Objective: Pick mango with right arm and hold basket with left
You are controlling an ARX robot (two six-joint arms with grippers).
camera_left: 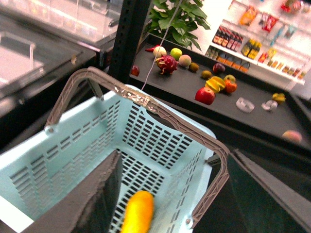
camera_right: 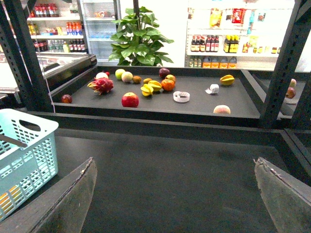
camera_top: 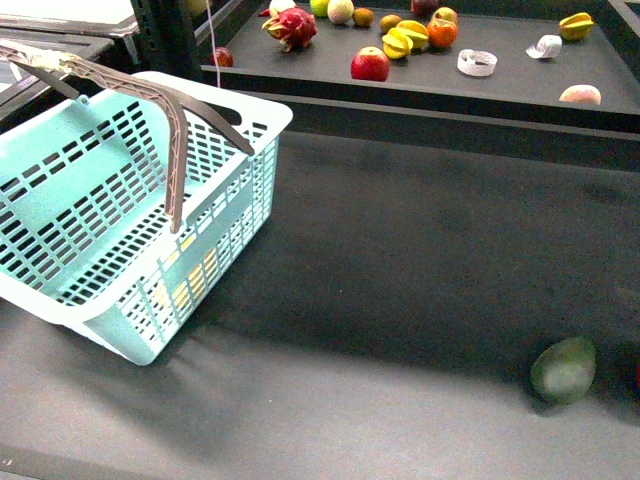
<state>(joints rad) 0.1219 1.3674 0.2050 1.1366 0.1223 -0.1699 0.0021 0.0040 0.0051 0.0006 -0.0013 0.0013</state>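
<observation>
The right tool (camera_right: pixel 175 194) gapes wide and empty; the left tool's (camera_left: pixel 170 204) state I can't tell. The mango (camera_left: pixel 137 211), smooth, probably slippery, lies inside the basket (camera_left: pixel 160 141); grip its middle.

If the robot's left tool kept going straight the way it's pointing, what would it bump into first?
Probably the mango. The left tool points down into the basket, and the mango lies on the basket floor between its open fingers. Depth is hard to judge, so it might meet the floor beside it.

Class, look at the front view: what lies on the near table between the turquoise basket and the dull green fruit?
Nothing: in the front view, the dark tabletop between the basket and the green fruit is bare.
</observation>
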